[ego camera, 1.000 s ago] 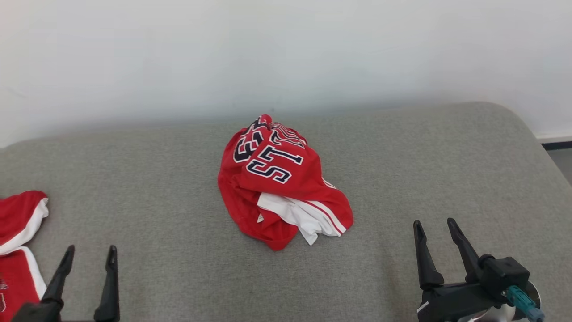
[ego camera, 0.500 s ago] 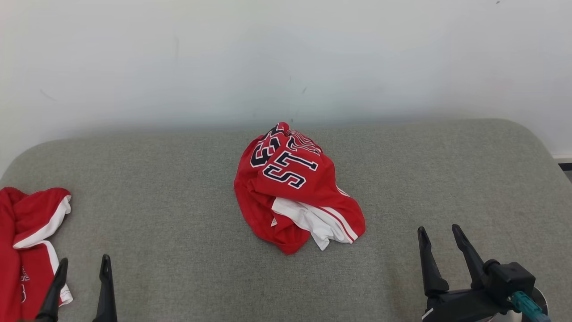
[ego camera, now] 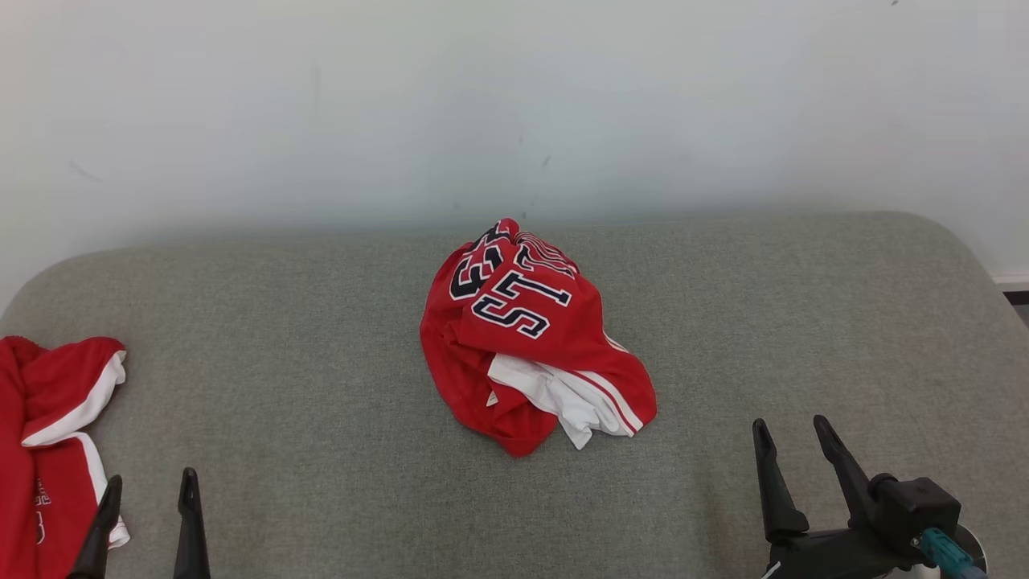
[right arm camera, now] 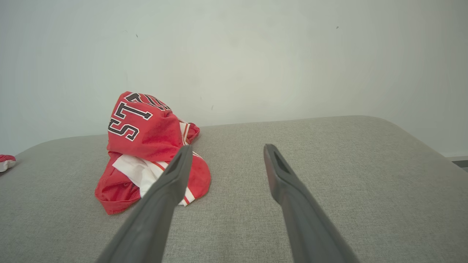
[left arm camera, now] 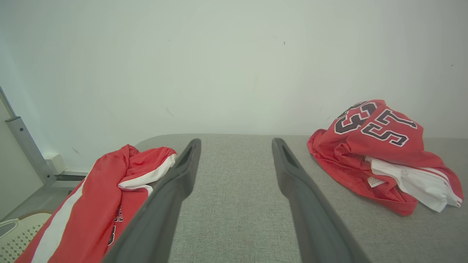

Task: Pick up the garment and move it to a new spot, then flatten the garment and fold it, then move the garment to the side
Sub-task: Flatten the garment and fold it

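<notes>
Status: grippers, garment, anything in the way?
Left gripper open, empty. Right gripper open, empty. Garment crumpled mid grey pad, untouched. Second red garment far left, apart from it.

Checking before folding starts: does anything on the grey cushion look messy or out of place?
The red jersey lies crumpled in the middle of the cushion, white fabric poking out. A second red garment sits rumpled at the left end. Nothing looks damaged.

Bright, even, soft light; sharp pictures, faint shadows, no glare.
</notes>
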Controlling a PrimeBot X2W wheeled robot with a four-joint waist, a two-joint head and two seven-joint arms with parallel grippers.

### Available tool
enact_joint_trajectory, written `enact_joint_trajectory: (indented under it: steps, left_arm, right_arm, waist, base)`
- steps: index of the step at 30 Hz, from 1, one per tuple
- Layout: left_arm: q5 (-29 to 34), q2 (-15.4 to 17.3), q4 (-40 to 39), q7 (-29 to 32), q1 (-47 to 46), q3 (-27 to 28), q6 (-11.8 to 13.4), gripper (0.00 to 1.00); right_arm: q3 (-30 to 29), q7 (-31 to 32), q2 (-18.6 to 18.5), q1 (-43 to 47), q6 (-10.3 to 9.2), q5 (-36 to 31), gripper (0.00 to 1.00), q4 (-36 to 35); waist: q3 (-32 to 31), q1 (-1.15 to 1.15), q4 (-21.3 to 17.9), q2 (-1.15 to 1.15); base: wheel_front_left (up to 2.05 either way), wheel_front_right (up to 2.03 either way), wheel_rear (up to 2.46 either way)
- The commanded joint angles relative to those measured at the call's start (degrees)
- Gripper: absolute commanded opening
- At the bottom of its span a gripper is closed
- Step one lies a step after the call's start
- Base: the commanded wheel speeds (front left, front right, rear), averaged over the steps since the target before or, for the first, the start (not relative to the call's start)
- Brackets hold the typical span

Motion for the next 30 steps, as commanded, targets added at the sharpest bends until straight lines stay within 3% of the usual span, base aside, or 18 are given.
enact_joint_trajectory:
  steps: [1,6,12,24,30]
  left_arm:
    - [-0.47,-0.13,0.31,-0.31,0.34,0.15,-0.06,1.0]
    - [-1.6,-1.57,0.45,-0.54,-0.95,-0.08,-0.9,1.0]
    - [-0.55,-3.05,2.93,1.68,-6.52,-4.74,-3.57,1.0]
    - [-0.37,-8.3,19.39,4.95,-22.54,-14.16,-13.54,1.0]
    - [1.04,-9.71,28.64,6.01,-27.47,-17.84,-16.94,1.0]
  right_arm:
    - [-0.08,0.1,-0.07,0.34,-0.12,0.1,1.0,-0.02]
    - [-0.07,-0.06,-0.06,0.24,-0.12,0.33,1.0,0.28]
    - [1.39,-0.39,-0.07,-1.58,-0.12,0.75,1.0,0.7]
    - [3.91,-2.76,-0.08,-4.95,-0.12,2.61,1.0,2.93]
    - [4.82,-4.05,-0.06,-6.16,-0.12,3.32,1.0,4.46]
  waist:
    - [0.05,0.0,0.02,0.0]
    - [0.26,0.0,0.0,0.0]
    - [1.52,0.0,-1.53,0.0]
    - [7.0,0.0,-9.35,0.0]
    - [8.37,0.0,-11.83,0.0]
  base:
    - [0.0,0.0,0.0]
    - [0.0,0.0,0.0]
    - [0.0,0.0,0.0]
    - [0.0,0.0,0.0]
    - [0.0,0.0,0.0]
